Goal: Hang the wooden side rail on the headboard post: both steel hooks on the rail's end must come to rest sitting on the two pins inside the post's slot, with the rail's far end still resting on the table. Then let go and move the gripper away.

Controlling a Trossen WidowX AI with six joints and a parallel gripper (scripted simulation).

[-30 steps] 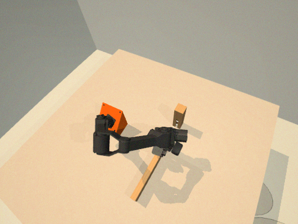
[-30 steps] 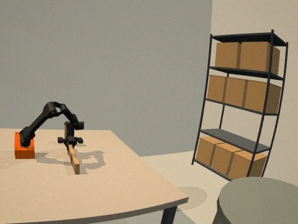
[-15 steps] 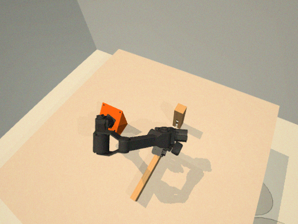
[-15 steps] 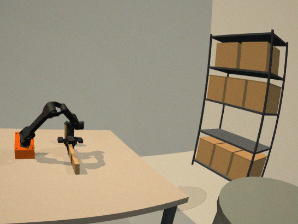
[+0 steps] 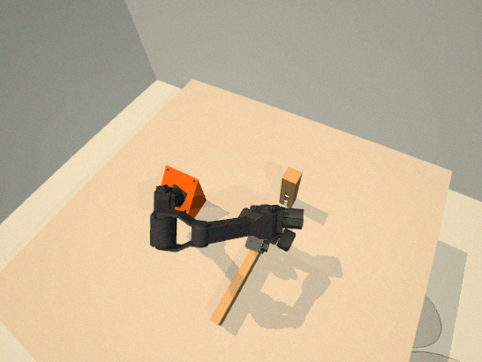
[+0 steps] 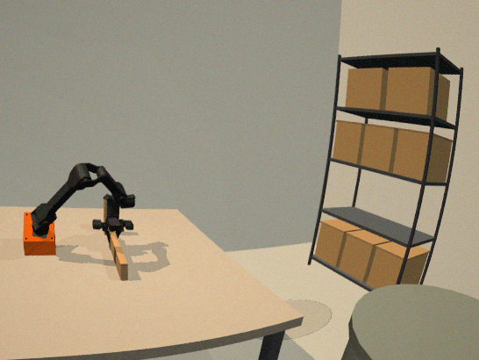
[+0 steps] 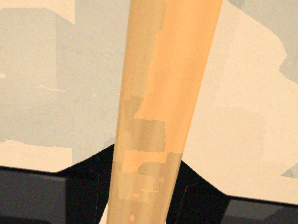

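The wooden side rail (image 5: 234,289) (image 6: 121,259) (image 7: 172,75) stands on its narrow edge, its far end low at the table and seeming to rest on it. My gripper (image 5: 258,247) (image 6: 113,231) (image 7: 142,147) is shut on the rail, a finger on each side, toward its post end. The headboard post (image 5: 291,185) (image 6: 105,210) stands upright just beyond the gripper, with light metal pins (image 5: 286,199) showing in its slot in the top view. The rail's end with the hooks is hidden behind the gripper and arm, so I cannot tell whether the hooks touch the pins.
The orange arm base (image 5: 199,200) (image 6: 39,247) stands left of the post and rail. My forearm (image 5: 227,230) reaches from it over the table (image 5: 132,282) (image 6: 66,307). A shelf rack with boxes (image 6: 366,92) and a round grey-green stool (image 6: 412,320) stand off the table.
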